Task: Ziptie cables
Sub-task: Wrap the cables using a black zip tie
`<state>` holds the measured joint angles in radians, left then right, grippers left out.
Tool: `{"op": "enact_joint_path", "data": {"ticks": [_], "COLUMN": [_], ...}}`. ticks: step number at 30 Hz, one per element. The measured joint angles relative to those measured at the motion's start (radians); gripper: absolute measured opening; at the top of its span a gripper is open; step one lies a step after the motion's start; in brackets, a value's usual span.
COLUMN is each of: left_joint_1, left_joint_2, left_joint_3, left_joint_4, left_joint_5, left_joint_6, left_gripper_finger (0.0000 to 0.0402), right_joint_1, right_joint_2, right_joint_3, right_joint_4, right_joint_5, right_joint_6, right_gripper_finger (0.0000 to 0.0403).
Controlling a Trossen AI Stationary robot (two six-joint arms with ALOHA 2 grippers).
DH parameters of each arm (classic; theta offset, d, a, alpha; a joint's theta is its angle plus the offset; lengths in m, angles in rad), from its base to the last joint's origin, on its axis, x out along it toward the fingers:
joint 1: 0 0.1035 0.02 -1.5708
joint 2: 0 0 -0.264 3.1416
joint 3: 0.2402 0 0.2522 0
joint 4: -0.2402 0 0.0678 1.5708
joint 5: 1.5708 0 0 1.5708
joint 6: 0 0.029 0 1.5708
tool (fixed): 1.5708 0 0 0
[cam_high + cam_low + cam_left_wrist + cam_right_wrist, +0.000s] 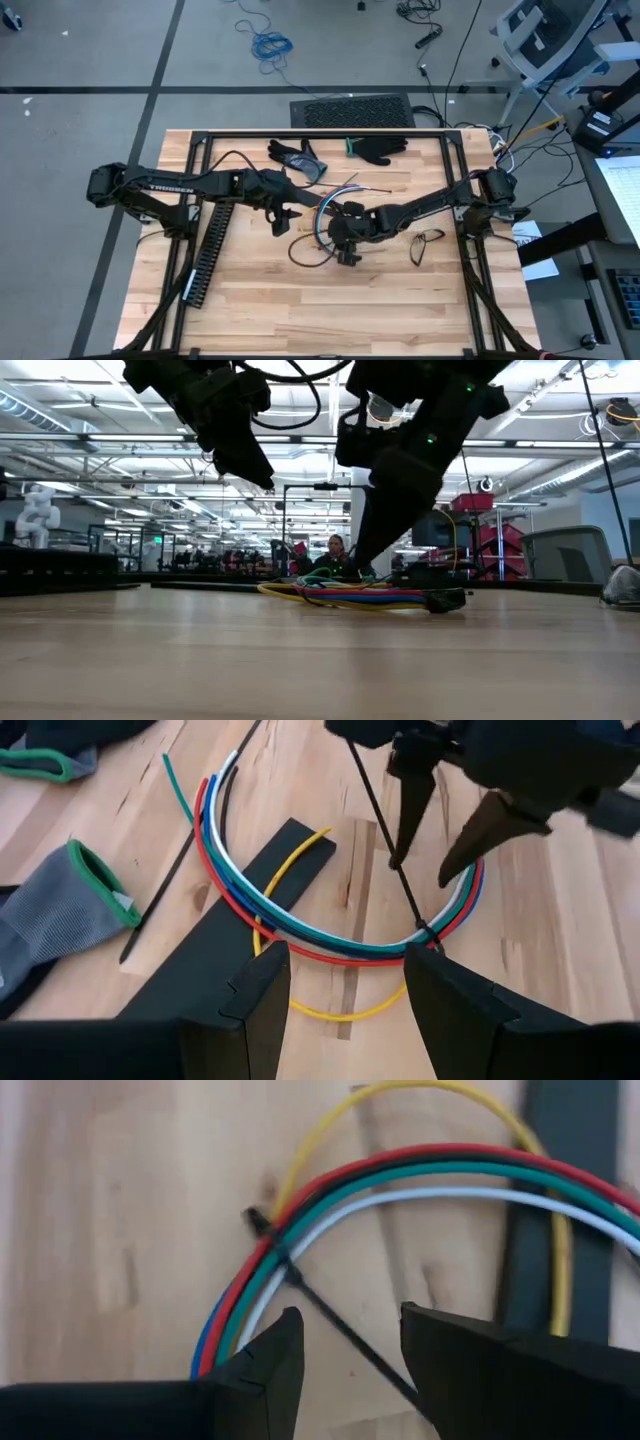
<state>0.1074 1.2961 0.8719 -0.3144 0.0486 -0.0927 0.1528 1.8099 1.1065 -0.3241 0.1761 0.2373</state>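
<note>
A: The cables (pixel 330 945) lie curved on the wooden counter (pixel 400 300), near its middle, red, green, white and blue strands running together, with a yellow one looping off on its own.

B: And a thin black ziptie (pixel 320 1305) wraps them at one spot, tail sticking out. The right tool (pixel 440 845) hangs just above that spot, fingers parted, grasping nothing.

A: The left tool (pixel 345 995) hovers close by over the same curve, also released and empty. Gloves (pixel 300 157) sit toward the counter's far edge, and a slotted black duct (pixel 205 255) lies on the left.
</note>
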Motion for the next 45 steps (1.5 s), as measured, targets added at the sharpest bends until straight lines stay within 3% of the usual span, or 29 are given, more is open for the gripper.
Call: {"op": "enact_joint_path", "data": {"ticks": [4,14,26,30,35,45], "left_joint_1": [0.0,-0.003,-0.003,-0.003,-0.003,-0.003], "left_joint_2": [0.0,0.0,0.0,0.0,0.0,0.0], "left_joint_3": [0.0,0.0,0.0,0.0,0.0,0.0], "left_joint_4": [-0.037,-0.07,-0.07,-0.07,-0.07,-0.067], "left_joint_5": [0.0,0.0,0.0,0.0,0.0,-0.002], "left_joint_6": [0.005,0.024,0.02,0.02,0.02,0.02], "left_gripper_finger": [0.0191,0.0191,0.0191,0.0191,0.0191,0.0191], "right_joint_1": [0.001,-0.05,-0.06,-0.06,-0.056,-0.059], "right_joint_2": [0.012,0.072,0.159,0.161,0.17,0.162], "right_joint_3": [0.0,0.05,0.108,0.108,0.108,0.115], "right_joint_4": [0.003,-0.008,-0.083,-0.119,-0.131,-0.166], "right_joint_5": [-0.049,-0.051,-0.1,-0.134,-0.165,-0.195], "right_joint_6": [-0.123,-0.278,-0.355,-0.358,-0.347,-0.122], "right_gripper_finger": [0.0155,0.0155,0.0153,0.0114,0.0016,0.0001]}}
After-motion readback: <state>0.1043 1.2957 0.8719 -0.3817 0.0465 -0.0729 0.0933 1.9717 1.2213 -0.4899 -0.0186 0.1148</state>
